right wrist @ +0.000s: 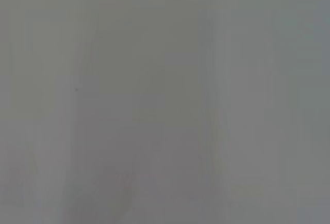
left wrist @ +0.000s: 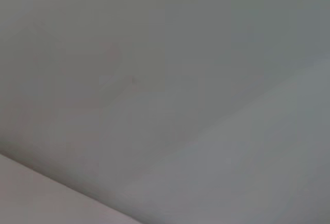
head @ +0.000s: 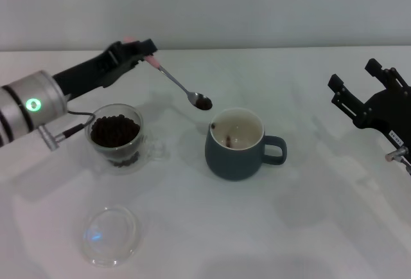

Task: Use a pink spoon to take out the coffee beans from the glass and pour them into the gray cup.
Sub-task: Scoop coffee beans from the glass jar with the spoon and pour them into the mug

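In the head view my left gripper (head: 142, 53) is shut on the pale pink handle of the pink spoon (head: 182, 86). The spoon slants down to the right, its metal bowl holding a few coffee beans (head: 203, 103) just left of and above the gray cup's rim. The gray cup (head: 234, 145) stands mid-table with its handle to the right and a few beans inside. The glass (head: 116, 135), left of the cup, holds a heap of dark beans. My right gripper (head: 352, 96) hangs open at the far right, away from everything. Both wrist views show only blank grey surface.
A flat clear round dish (head: 110, 234) lies near the front edge, left of centre. A cable runs from my left arm down beside the glass. White table all around, with a wall behind.
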Robot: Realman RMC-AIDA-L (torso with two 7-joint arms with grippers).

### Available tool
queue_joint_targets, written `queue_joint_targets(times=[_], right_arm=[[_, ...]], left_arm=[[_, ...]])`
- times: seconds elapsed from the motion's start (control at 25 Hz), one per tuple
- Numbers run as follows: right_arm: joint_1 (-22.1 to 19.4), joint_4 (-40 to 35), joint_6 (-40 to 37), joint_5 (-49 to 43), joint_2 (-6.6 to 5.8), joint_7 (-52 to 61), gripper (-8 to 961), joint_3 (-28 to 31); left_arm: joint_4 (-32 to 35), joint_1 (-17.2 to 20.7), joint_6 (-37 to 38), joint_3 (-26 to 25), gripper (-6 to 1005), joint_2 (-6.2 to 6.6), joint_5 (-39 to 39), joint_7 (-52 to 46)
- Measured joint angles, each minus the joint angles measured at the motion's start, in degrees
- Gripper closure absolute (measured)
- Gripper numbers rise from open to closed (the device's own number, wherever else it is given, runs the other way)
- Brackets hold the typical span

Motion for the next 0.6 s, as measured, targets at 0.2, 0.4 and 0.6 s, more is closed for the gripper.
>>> queue_joint_targets(times=[0.2,0.4,0.6], right_arm=[[-0.4,0.0,0.0,0.0,0.00,0.0,105,-0.2],[-0.8,0.0,0.0,0.0,0.00,0.1,105,-0.2],[-1.3,0.0,-0.1,0.0,0.00,0.3,105,-0.3]], left_arm=[[-2.0,-3.0,2.5,2.0,865,-0.14,0.2,4.5],[-2.1,-5.5,3.5,9.1,865,-0.16,0.2,5.7],[-1.4,-6.6,4.8,13.4,867,-0.33,0.1,6.5]])
